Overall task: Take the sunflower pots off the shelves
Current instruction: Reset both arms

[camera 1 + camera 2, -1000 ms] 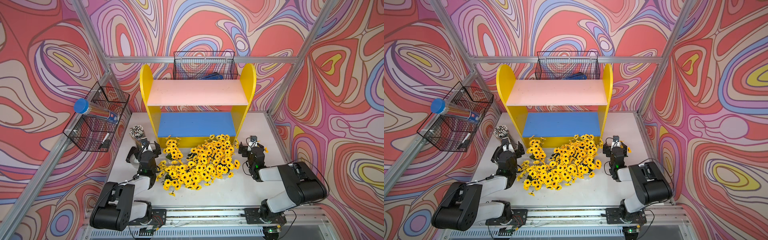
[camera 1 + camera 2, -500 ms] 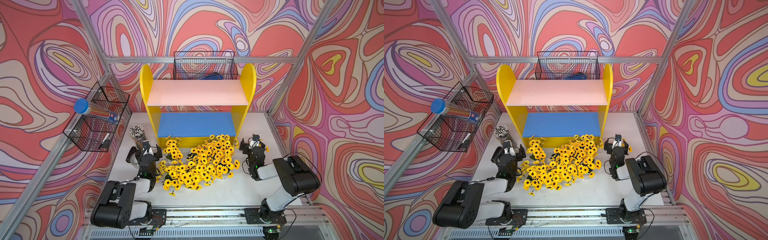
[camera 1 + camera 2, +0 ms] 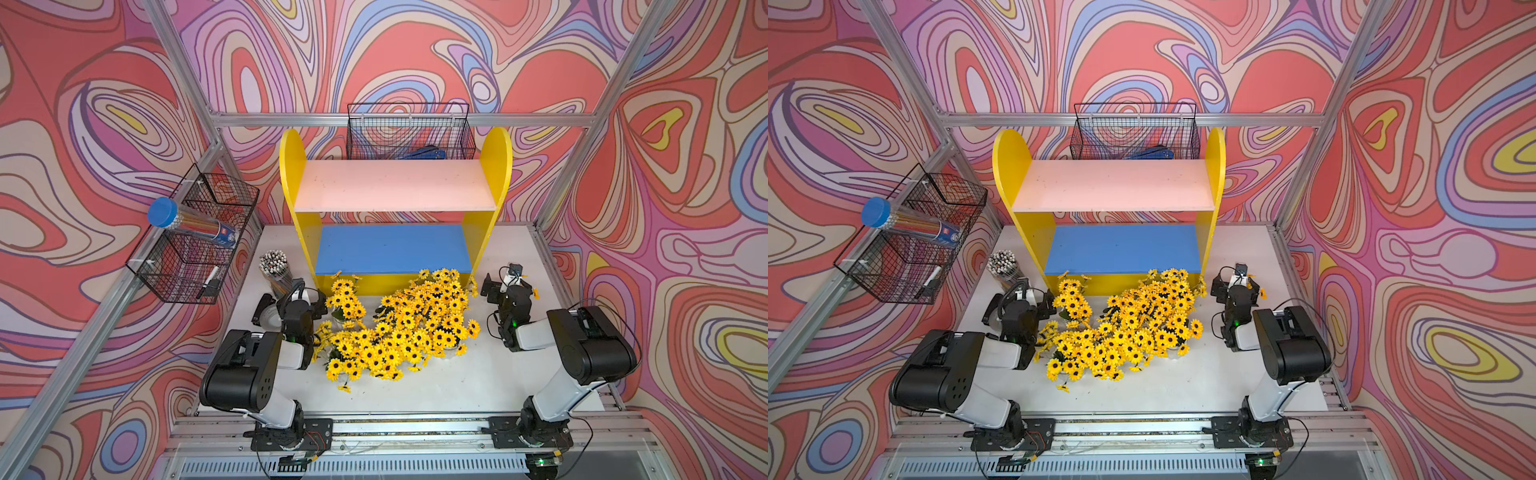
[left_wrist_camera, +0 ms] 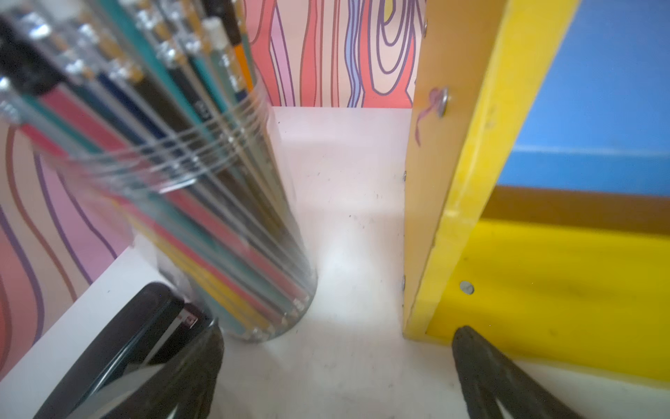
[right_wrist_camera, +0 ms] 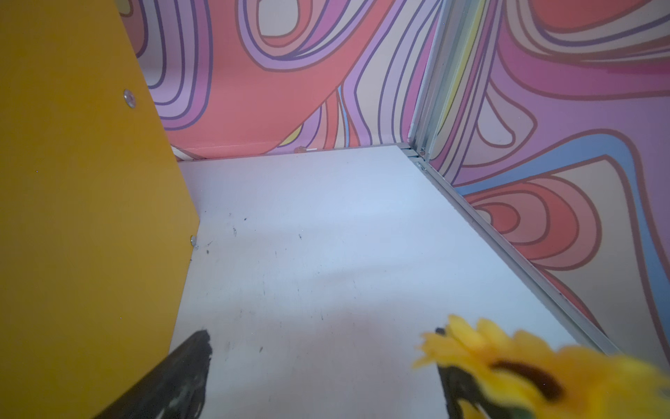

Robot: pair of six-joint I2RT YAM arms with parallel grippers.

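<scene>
Both boards of the yellow shelves (image 3: pixel 395 187) (image 3: pixel 1113 183) stand bare. Several sunflower pots (image 3: pixel 399 328) (image 3: pixel 1125 328) lie heaped on the white table in front of the shelves; their white pots are mostly hidden under the blooms. My left gripper (image 3: pixel 289 301) (image 3: pixel 1019 302) (image 4: pixel 337 330) is open and empty, low over the table at the heap's left, between the pencil cup and the shelves' left panel. My right gripper (image 3: pixel 508 282) (image 3: pixel 1236 282) (image 5: pixel 322 335) is open over bare table beside the shelves' right panel, with nothing between its fingers. A loose sunflower bloom (image 5: pixel 507 366) rests on its outer finger.
A clear cup of pencils (image 3: pixel 274 270) (image 4: pixel 203 181) stands left of the shelves, with a black object (image 4: pixel 119 348) at its foot. Black wire baskets hang on the left wall (image 3: pixel 195 241) and behind the shelves (image 3: pixel 409 133). Aluminium frame rails edge the table (image 5: pixel 507 254).
Both arms' elbows have shifted forward and inward a little. The grippers stay open and nearly in place. The heap of flowers has not moved.
</scene>
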